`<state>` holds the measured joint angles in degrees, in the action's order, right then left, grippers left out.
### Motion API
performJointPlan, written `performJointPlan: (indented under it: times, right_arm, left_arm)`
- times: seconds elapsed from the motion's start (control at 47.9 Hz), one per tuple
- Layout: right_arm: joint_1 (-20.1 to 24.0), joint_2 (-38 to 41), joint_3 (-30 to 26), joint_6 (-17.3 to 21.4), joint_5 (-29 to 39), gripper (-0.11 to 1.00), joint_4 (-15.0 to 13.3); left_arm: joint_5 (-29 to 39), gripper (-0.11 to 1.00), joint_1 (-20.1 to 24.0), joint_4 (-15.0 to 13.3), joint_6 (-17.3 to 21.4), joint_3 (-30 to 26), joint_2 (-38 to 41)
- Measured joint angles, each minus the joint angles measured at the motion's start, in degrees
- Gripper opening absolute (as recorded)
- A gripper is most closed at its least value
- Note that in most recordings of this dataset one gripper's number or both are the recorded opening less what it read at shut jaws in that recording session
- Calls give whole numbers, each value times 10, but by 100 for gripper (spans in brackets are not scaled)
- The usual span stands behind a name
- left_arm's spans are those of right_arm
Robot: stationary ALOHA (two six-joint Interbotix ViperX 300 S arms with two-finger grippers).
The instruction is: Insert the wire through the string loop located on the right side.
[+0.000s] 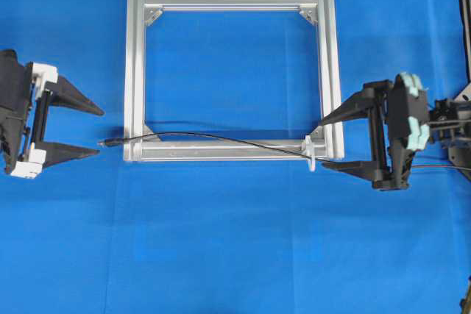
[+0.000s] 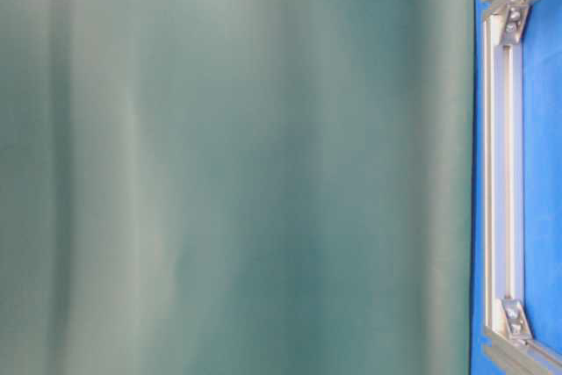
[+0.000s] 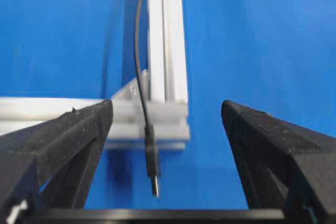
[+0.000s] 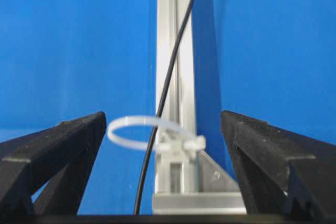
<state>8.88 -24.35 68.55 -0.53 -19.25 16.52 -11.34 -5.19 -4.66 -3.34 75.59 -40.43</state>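
**Wire lies through the loop, both arms clear of it**

In the overhead view the wire (image 1: 221, 137) runs almost level along the lower rail of the aluminium frame (image 1: 133, 71), its long axis left to right. Its plug tip (image 1: 110, 141) sticks out just past the frame's lower left corner, pointing at the left gripper (image 1: 99, 131), which is the nearer arm to that end. The left jaws are spread wide and hold nothing; in the left wrist view the plug lies between them but apart from both.

The string loop (image 1: 311, 154) stands at the frame's lower right corner. In the right wrist view the wire passes through the white ring. The right gripper (image 1: 322, 145) sits just right of the loop, jaws spread, holding nothing.

Judged from this, the threading looks done. The table-level view is mostly blocked by a green curtain (image 2: 237, 164).
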Motion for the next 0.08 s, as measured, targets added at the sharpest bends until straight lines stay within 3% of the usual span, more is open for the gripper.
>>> performJointPlan:
  times: [0.084]
  right_arm:
    - [-4,-28,-8,-17,26,93,-1]
  left_arm:
    - [21,80,7,0,0,-7,-19]
